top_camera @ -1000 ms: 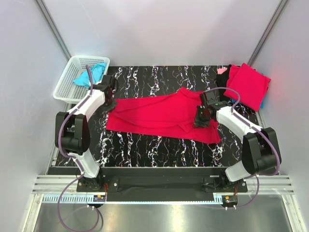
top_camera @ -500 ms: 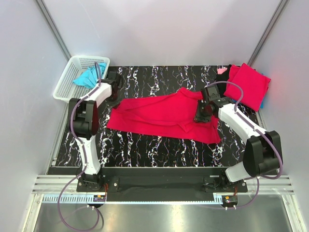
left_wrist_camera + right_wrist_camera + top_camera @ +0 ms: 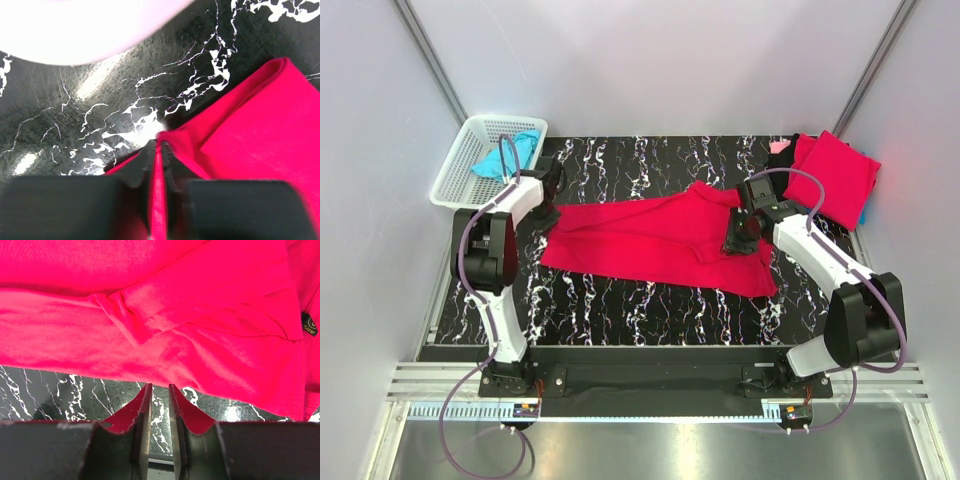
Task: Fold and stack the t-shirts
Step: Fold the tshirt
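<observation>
A crimson red t-shirt (image 3: 650, 235) lies spread across the black marble table (image 3: 650, 160). My left gripper (image 3: 550, 203) is at the shirt's far left corner, just opening to let go of the red cloth (image 3: 240, 130); in the left wrist view its tips (image 3: 157, 146) stand slightly apart at a fold. My right gripper (image 3: 737, 244) hovers over the shirt's right part. In the right wrist view (image 3: 157, 386) its jaws stand nearly together with only bare table between them. A turquoise t-shirt (image 3: 505, 155) lies in the basket. A folded red shirt (image 3: 840, 175) lies at the far right.
The white lattice basket (image 3: 455, 175) stands at the far left corner. A bit of turquoise cloth (image 3: 863, 214) shows under the folded red shirt, and a small pink item (image 3: 780, 147) lies next to it. Grey walls close in both sides.
My left arm swung its elbow inward, then slightly back outward, and its gripper came down at the shirt's left corner. My right gripper moved slightly away from me. The shirt has barely shifted.
</observation>
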